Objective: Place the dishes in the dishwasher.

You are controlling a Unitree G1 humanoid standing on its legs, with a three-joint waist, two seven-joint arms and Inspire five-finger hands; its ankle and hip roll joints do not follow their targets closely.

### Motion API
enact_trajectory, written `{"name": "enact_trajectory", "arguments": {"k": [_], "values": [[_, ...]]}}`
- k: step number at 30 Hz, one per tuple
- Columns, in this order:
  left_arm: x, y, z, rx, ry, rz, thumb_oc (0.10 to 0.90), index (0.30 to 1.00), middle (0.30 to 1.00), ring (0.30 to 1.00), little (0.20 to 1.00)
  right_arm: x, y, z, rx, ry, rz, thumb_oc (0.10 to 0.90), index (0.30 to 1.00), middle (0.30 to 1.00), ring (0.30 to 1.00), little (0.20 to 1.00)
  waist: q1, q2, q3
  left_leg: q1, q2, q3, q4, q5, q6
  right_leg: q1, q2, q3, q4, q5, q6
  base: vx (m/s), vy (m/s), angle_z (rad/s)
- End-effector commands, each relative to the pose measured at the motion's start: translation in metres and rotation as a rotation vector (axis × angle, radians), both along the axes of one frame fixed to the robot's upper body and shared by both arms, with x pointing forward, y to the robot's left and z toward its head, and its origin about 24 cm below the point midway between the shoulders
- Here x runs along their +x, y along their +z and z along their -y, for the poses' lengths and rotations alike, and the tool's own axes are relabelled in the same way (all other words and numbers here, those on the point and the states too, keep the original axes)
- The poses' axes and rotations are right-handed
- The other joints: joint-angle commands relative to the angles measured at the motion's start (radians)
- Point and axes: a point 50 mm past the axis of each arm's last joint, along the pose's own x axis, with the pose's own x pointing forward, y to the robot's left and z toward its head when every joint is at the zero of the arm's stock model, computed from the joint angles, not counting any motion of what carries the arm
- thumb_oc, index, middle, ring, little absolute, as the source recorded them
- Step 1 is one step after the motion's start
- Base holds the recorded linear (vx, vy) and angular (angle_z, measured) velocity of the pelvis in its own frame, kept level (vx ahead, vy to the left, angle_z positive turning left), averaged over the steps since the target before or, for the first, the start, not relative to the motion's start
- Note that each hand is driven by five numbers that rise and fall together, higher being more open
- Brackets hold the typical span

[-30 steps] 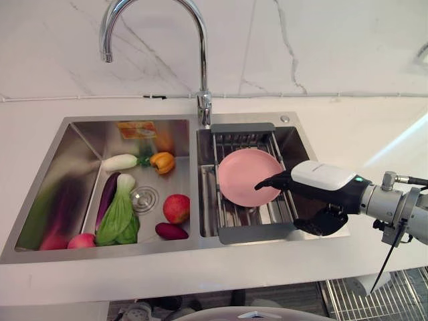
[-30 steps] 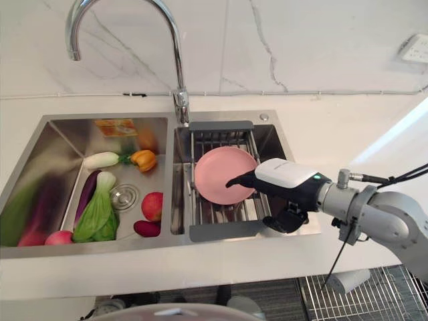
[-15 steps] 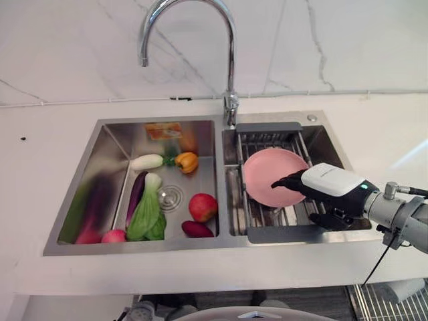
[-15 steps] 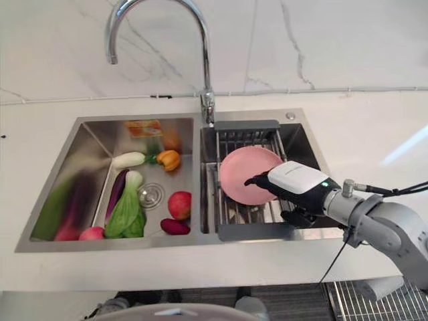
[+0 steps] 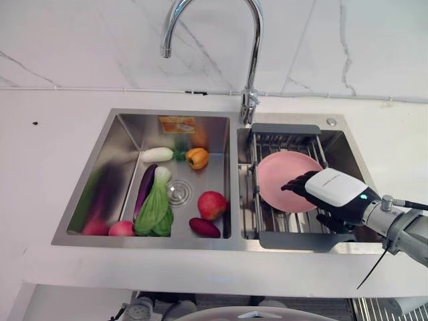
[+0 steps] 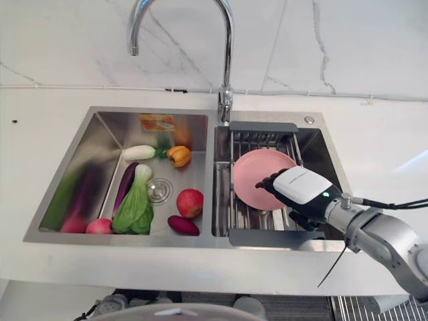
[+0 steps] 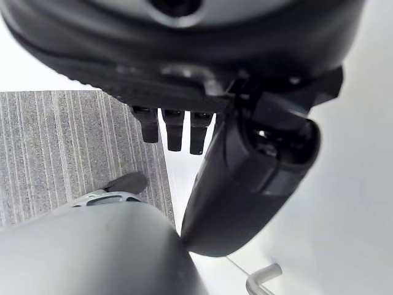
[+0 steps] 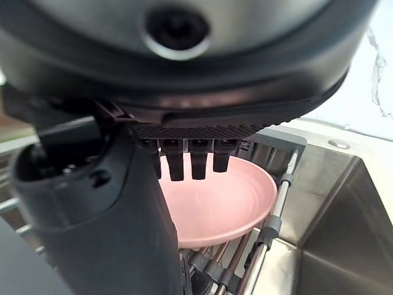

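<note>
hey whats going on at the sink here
The robot's right hand is reaching over a pink plate that sits on the drain rack in the right basin of the sink. Its fingers are extended above the plate and have not closed on it. The left basin holds vegetables and fruit, among them a red apple and a yellow pepper. The left hand hangs idle over the floor.

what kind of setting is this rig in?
Most likely a kitchen, home-style or mock-up: a double steel sink under a gooseneck faucet, vegetables in one basin, and a pink plate on the drying rack in the other.
</note>
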Motion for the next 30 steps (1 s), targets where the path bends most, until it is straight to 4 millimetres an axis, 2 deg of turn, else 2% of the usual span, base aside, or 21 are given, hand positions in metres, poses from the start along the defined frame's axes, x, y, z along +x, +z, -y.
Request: {"name": "enact_trajectory", "arguments": {"k": [1,7,10,12,13,19,20,21,27,30], "values": [[-0.029,-0.011,0.012,-0.022,0.001,-0.117,0.800,0.900,0.900,0.900,0.900,0.004,0.032,-0.011,-0.041,0.097,0.208,0.800,0.900,0.900,0.900,0.900,0.022,-0.016,-0.001,0.023,0.057,0.008,0.002,0.001,-0.047,0.023,-0.059,-0.014,0.014,0.019,0.094,0.00,0.000,0.00],[-0.025,-0.011,0.017,-0.023,0.010,-0.100,0.800,0.900,0.900,0.900,0.900,0.002,0.019,-0.005,-0.051,0.061,0.285,0.800,0.900,0.900,0.900,0.900,0.019,-0.010,0.008,0.025,0.061,0.009,0.002,0.001,-0.048,0.025,-0.055,-0.014,0.015,0.015,0.092,0.00,0.000,0.00],[-0.021,-0.010,0.021,-0.014,-0.011,-0.079,0.800,0.900,0.900,0.900,0.900,0.009,-0.005,0.009,-0.082,-0.019,0.374,0.800,0.900,0.900,0.900,0.900,0.029,0.005,0.014,0.025,0.062,0.003,0.002,0.002,-0.049,0.032,-0.054,-0.023,0.015,0.011,0.091,0.00,0.000,0.00],[-0.022,-0.010,0.020,-0.007,-0.013,-0.080,0.800,0.900,0.900,0.900,0.900,0.012,-0.007,0.008,-0.094,-0.014,0.400,0.800,0.900,0.900,0.900,0.900,0.031,0.005,0.014,0.025,0.062,0.002,0.002,0.002,-0.049,0.033,-0.054,-0.025,0.015,0.011,0.091,0.00,0.000,0.00],[-0.021,-0.010,0.023,0.000,-0.020,-0.073,0.800,0.900,0.900,0.900,0.900,0.017,-0.018,0.010,-0.075,-0.054,0.449,0.800,0.900,0.900,0.900,0.900,0.035,0.009,0.013,0.025,0.062,-0.002,0.002,0.002,-0.048,0.036,-0.054,-0.030,0.015,0.007,0.089,0.01,-0.021,0.05],[-0.022,-0.011,0.024,0.015,-0.038,-0.071,0.800,0.900,0.900,0.900,0.900,0.030,-0.038,0.006,-0.054,-0.105,0.506,0.800,0.900,0.900,0.900,0.900,0.053,0.022,0.007,0.023,0.059,-0.014,0.002,0.003,-0.049,0.044,-0.055,-0.043,0.013,0.003,0.086,0.00,-0.005,0.01],[-0.021,-0.011,0.025,0.015,-0.041,-0.065,0.800,0.900,0.900,0.900,0.900,0.032,-0.041,0.005,-0.050,-0.110,0.515,0.700,0.749,0.749,0.749,0.749,0.057,0.025,0.006,0.023,0.058,-0.016,0.002,0.004,-0.049,0.045,-0.055,-0.046,0.013,0.003,0.085,0.00,0.000,0.00],[-0.021,-0.011,0.025,0.020,-0.050,-0.067,0.800,0.900,0.900,0.900,0.900,0.037,-0.042,0.005,-0.053,-0.114,0.527,0.400,0.300,0.300,0.300,0.300,0.059,0.027,0.004,0.023,0.058,-0.019,0.002,0.004,-0.049,0.047,-0.055,-0.048,0.012,0.001,0.084,0.00,0.000,0.00],[-0.020,-0.010,0.024,0.037,-0.065,-0.059,0.800,0.900,0.900,0.900,0.900,0.046,-0.033,0.003,-0.008,-0.122,0.632,0.400,0.300,0.300,0.300,0.300,0.072,0.033,-0.007,0.021,0.058,-0.028,0.002,0.005,-0.049,0.053,-0.058,-0.056,0.012,-0.001,0.083,0.00,-0.001,0.01],[-0.021,-0.010,0.023,0.051,-0.077,-0.055,0.800,0.900,0.900,0.900,0.900,0.050,-0.018,0.002,0.029,-0.114,0.728,0.400,0.300,0.300,0.300,0.300,0.080,0.034,-0.013,0.020,0.057,-0.036,0.002,0.007,-0.049,0.057,-0.058,-0.063,0.012,-0.003,0.082,0.00,0.000,0.00]]}}
